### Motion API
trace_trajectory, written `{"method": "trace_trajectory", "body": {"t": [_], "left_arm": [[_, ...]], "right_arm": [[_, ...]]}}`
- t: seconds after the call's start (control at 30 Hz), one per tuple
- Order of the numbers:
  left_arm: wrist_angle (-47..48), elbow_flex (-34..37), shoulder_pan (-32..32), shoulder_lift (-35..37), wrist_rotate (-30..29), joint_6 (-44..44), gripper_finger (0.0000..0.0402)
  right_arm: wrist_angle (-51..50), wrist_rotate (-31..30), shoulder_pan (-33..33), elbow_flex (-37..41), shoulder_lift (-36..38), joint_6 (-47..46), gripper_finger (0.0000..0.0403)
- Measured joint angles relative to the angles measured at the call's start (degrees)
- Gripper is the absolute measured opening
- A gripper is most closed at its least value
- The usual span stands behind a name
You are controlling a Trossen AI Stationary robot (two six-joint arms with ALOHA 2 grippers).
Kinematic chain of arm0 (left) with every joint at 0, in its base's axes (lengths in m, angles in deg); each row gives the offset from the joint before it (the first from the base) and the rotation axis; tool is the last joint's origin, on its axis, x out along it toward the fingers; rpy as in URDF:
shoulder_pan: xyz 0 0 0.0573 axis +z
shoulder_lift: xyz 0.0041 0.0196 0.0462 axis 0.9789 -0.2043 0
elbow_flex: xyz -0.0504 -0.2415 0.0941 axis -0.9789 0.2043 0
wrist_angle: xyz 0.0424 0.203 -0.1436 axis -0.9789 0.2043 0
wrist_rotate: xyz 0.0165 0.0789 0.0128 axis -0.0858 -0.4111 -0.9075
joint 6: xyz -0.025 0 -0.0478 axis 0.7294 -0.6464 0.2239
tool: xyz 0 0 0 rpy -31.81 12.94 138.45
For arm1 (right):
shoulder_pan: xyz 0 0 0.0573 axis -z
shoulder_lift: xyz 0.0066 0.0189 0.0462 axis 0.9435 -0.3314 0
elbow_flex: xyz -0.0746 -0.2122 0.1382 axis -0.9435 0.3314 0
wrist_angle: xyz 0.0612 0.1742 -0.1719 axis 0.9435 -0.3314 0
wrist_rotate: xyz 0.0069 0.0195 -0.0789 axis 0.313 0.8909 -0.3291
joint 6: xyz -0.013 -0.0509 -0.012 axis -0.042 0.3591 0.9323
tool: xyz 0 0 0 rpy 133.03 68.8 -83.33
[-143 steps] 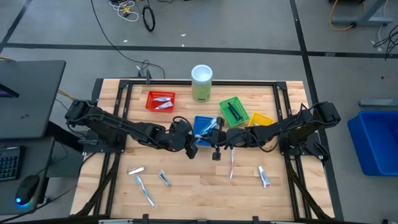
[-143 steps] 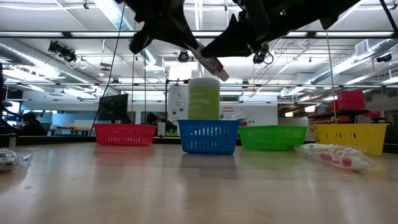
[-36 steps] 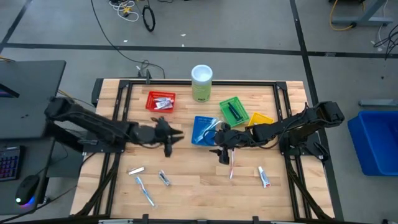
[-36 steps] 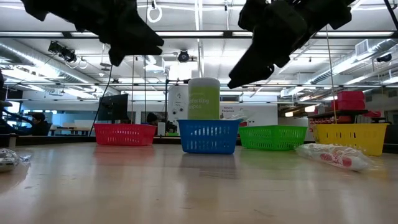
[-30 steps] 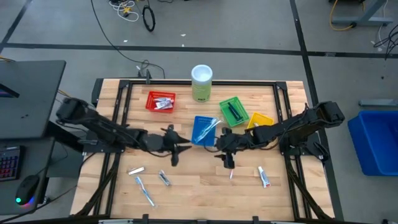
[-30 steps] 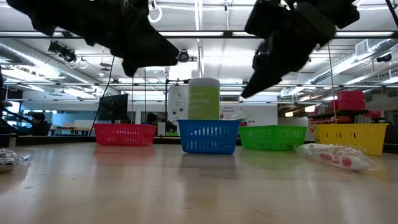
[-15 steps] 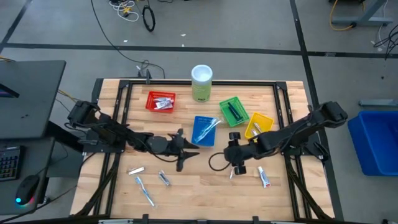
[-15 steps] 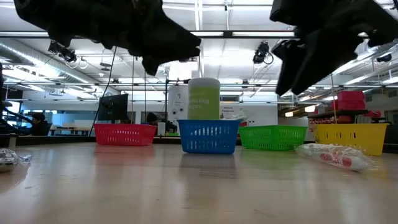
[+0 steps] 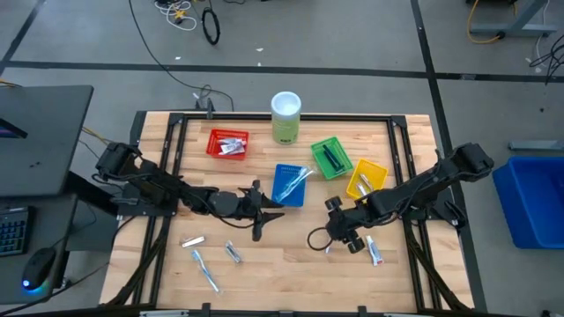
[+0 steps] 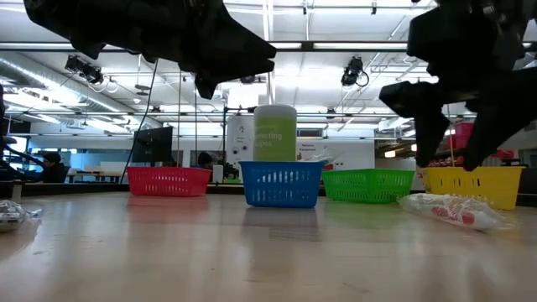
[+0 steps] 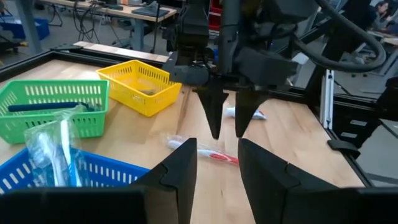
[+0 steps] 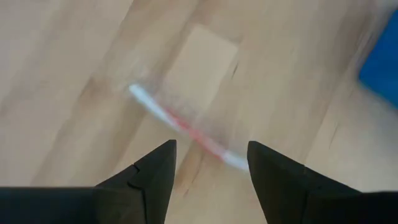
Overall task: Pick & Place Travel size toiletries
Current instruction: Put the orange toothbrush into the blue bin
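A red-and-white toothbrush in a clear wrapper [image 12: 186,127] lies flat on the wooden table [image 9: 282,264], right of centre. My right gripper [image 12: 211,149] hangs open just above it, fingers pointing down, one on each side and touching nothing; the low view shows the right gripper [image 10: 449,164] clear of the wrapper [image 10: 449,210]. My left gripper [image 9: 269,214] is open and empty at mid table, level, pointing toward the right arm. A white tube [image 9: 374,250] lies right of the toothbrush. Three more small toiletries [image 9: 205,270] lie near the front left.
Along the far half stand a red basket [image 9: 227,143], a blue basket [image 9: 289,184] holding wrapped toothbrushes, a green basket [image 9: 331,157] and a yellow basket [image 9: 367,176]. A tall pale-green canister [image 9: 285,117] stands behind them. Bare wood lies at the front centre.
My right gripper has moved from beside the blue basket toward the table's near and right edges and down, and now stands over the red-and-white toothbrush. My left gripper has moved a little toward the table's near edge, then kept still.
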Motion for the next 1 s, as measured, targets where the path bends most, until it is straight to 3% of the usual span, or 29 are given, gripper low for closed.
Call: {"method": "trace_trajectory", "body": {"t": [0.2,0.5,1.0], "left_arm": [[0.0,0.0,0.0,0.0,-0.2,2.1,0.0126],[-0.1,-0.1,0.0,0.0,-1.2,2.4,0.0126],[-0.2,-0.1,0.0,0.0,-1.7,3.1,0.0126]], "right_arm": [[8.5,0.1,0.6,5.2,-0.5,9.5,0.0202],[17.6,-0.8,4.0,11.2,-2.9,12.0,0.0185],[18.6,2.5,5.0,11.4,-4.8,12.1,0.0022]]}}
